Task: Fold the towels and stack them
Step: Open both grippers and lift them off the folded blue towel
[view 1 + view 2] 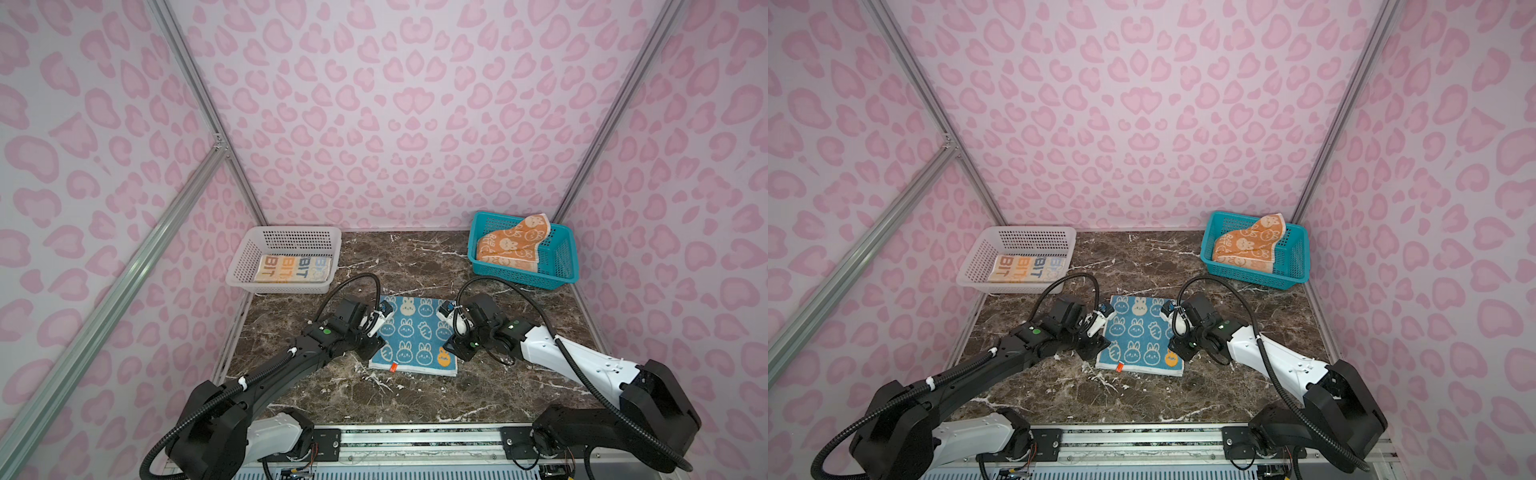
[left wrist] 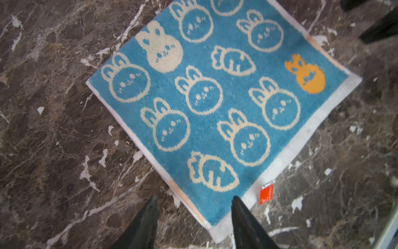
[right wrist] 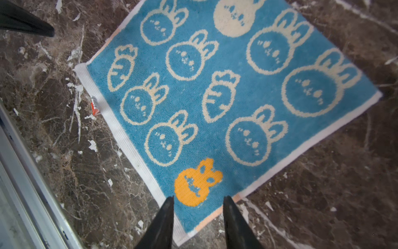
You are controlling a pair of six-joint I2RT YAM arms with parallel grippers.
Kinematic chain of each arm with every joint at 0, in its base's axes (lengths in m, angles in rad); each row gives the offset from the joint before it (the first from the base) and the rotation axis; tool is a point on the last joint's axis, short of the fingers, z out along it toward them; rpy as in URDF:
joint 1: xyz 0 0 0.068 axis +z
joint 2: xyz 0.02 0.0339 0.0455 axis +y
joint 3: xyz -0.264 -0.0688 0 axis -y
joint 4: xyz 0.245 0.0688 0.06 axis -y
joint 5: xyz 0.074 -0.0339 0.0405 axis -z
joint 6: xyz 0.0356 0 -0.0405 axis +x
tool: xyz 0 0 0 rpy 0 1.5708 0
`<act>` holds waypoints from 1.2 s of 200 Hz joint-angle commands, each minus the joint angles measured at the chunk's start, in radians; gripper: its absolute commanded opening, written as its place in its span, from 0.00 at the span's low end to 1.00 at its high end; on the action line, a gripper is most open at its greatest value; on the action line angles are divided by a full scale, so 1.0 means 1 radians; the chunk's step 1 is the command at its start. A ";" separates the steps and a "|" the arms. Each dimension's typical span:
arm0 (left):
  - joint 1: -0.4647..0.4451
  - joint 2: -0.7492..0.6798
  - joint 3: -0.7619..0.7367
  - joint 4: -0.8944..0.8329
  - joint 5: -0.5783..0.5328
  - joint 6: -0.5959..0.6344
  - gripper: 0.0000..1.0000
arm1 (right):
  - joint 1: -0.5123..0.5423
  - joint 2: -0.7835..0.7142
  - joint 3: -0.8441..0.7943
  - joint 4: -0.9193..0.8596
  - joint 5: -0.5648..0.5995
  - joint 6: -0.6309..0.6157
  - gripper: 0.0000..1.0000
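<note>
1. The blue square terry towel with white rabbits and carrots (image 1: 415, 336) lies flat and unfolded at the centre of the dark brown marble table (image 1: 415, 257). It shows in both top views (image 1: 1140, 336).
2. A small orange tag (image 2: 266, 194) projects from the white hem on the near edge of the blue towel. One orange rabbit motif (image 3: 196, 185) sits in its near-right corner.
3. The left gripper (image 2: 193, 200) hovers at the near-left corner of the blue towel. Its jaws stand apart and grip nothing. One finger (image 2: 150, 215) is over bare marble just left of the towel's edge; the other is over the towel, just inside the hem.
4. The right gripper (image 3: 198, 199) hovers at the near-right corner of the same towel. Its jaws stand apart with nothing clamped, and the corner lies between the two fingers.
5. No fingertip touches the cloth.
6. The cream terry towel with orange and blue lettering (image 1: 293, 269) lies folded in the white perforated plastic basket (image 1: 307, 241) at the far left.
7. The orange terry towel with white rabbits (image 1: 513, 243) lies crumpled in the teal perforated plastic basket (image 1: 557, 257) at the far right, with one corner above the rim.
</note>
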 commanded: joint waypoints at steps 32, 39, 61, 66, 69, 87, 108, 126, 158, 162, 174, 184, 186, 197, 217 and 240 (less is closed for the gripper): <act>0.002 0.058 0.011 0.085 0.009 -0.446 0.41 | 0.070 0.052 -0.053 0.049 -0.001 0.275 0.26; 0.002 0.062 0.000 0.084 0.017 -0.472 0.39 | 0.077 0.065 -0.053 0.031 0.006 0.296 0.26; 0.002 0.074 -0.039 0.091 0.049 -0.555 0.31 | 0.095 0.094 -0.065 -0.017 0.019 0.335 0.24; 0.001 0.079 -0.049 0.093 0.056 -0.569 0.29 | 0.099 0.097 -0.071 -0.023 0.028 0.345 0.24; 0.001 0.082 -0.056 0.096 0.059 -0.577 0.29 | 0.101 0.098 -0.074 -0.026 0.032 0.350 0.23; 0.001 0.107 -0.092 0.106 0.087 -0.592 0.25 | 0.101 0.101 -0.085 -0.042 0.061 0.377 0.22; 0.001 0.148 -0.103 0.098 0.112 -0.592 0.17 | 0.100 0.111 -0.083 -0.059 0.100 0.391 0.21; 0.001 0.178 -0.104 0.092 0.131 -0.590 0.07 | 0.099 0.137 -0.073 -0.066 0.112 0.395 0.18; -0.002 0.186 -0.127 0.072 0.155 -0.590 0.03 | 0.097 0.191 -0.045 -0.115 0.134 0.382 0.15; -0.004 0.183 -0.132 0.072 0.159 -0.593 0.03 | 0.097 0.197 -0.040 -0.123 0.138 0.379 0.14; -0.009 0.170 -0.146 0.069 0.168 -0.604 0.03 | 0.093 0.209 -0.027 -0.142 0.147 0.369 0.14; -0.014 0.156 -0.157 0.066 0.170 -0.613 0.03 | 0.089 0.215 -0.018 -0.153 0.151 0.359 0.14; -0.015 0.153 -0.160 0.066 0.170 -0.614 0.03 | 0.089 0.216 -0.016 -0.155 0.153 0.359 0.14; -0.022 0.138 -0.170 0.062 0.170 -0.624 0.03 | 0.087 0.218 -0.007 -0.164 0.159 0.352 0.14; -0.030 0.111 -0.180 0.054 0.171 -0.628 0.03 | 0.076 0.220 0.014 -0.186 0.157 0.341 0.14; -0.033 0.093 -0.179 0.030 0.154 -0.622 0.03 | 0.068 0.217 0.043 -0.230 0.172 0.324 0.14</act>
